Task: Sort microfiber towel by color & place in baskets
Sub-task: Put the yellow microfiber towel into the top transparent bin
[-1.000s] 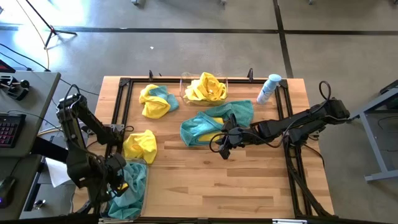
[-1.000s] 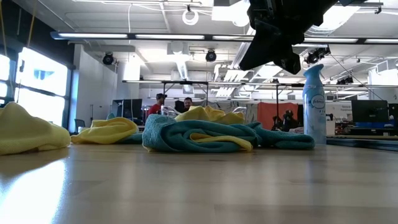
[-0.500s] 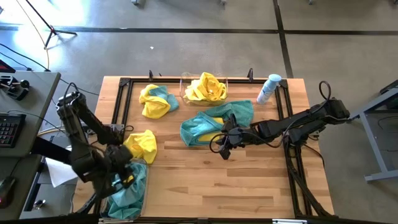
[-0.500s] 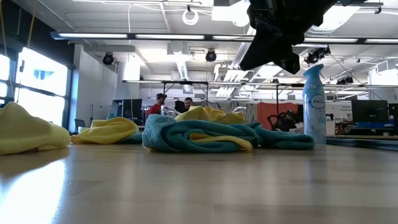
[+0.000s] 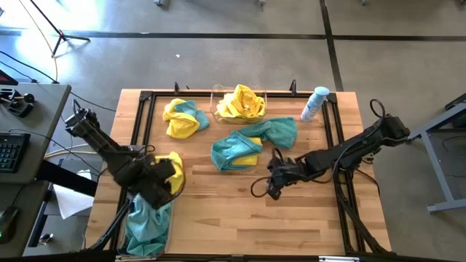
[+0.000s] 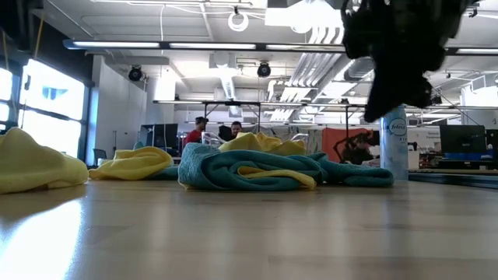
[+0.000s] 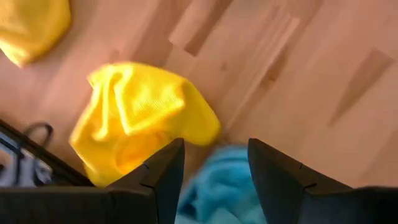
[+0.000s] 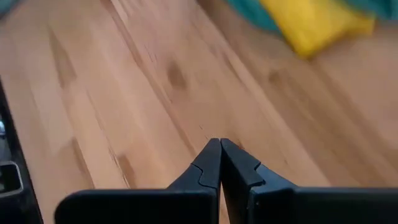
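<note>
Left gripper (image 5: 162,191) with jaws spread and empty, hanging over the near-left table (image 5: 291,218) edge between a loose yellow towel (image 5: 167,168) and a teal towel (image 5: 145,225) in the near bin (image 5: 169,218). Right gripper (image 5: 274,191) pinched shut on nothing, low over bare wood just in front of the teal-and-yellow towel heap (image 5: 247,144). More yellow towels (image 5: 242,102) in the far bin (image 5: 215,93); a yellow-and-teal pair (image 5: 182,118) beside it, spray bottle (image 5: 314,104) at far right.
</note>
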Motion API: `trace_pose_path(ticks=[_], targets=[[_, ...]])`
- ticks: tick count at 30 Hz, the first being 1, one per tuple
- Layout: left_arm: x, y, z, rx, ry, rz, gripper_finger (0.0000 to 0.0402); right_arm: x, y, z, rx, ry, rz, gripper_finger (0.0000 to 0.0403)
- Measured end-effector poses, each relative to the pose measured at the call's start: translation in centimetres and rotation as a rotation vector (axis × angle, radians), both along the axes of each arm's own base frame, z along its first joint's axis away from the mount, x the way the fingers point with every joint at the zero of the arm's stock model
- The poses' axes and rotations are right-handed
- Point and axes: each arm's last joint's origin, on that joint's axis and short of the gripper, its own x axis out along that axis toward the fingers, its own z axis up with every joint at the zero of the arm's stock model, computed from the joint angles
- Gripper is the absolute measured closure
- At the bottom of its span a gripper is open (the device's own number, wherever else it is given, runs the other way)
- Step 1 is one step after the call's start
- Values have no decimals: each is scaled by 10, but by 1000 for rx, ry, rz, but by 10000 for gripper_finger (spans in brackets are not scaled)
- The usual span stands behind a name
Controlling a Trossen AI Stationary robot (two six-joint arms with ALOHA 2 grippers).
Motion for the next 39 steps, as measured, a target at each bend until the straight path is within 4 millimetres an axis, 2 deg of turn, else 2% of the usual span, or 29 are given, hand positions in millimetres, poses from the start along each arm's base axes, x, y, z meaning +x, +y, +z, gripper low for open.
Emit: trace_pose_path(ticks=[7,11,15,20,23,27,31,39], targets=[[25,41,1,27,81,-73,238,-18,10,-22,25,74,-27,403],[34,60,1,43,99,-78,238,-31,11,-28,21,89,-9,403],[45,77,2,42,74,-79,238,-50,3,-27,5,82,-23,403],[56,99,0,18,39,-73,238,-79,-14,-11,-41,27,-18,403],[63,111,-14,-29,19,-91,238,-98,-29,0,-98,-10,-45,403],[58,126,-43,-80,102,-59,238,-113,-46,11,-161,-58,-65,403],[47,134,-62,-110,179,65,238,-115,-55,18,-224,-102,-16,403],[31,139,-92,-202,292,165,238,-110,-69,19,-339,-93,28,403]])
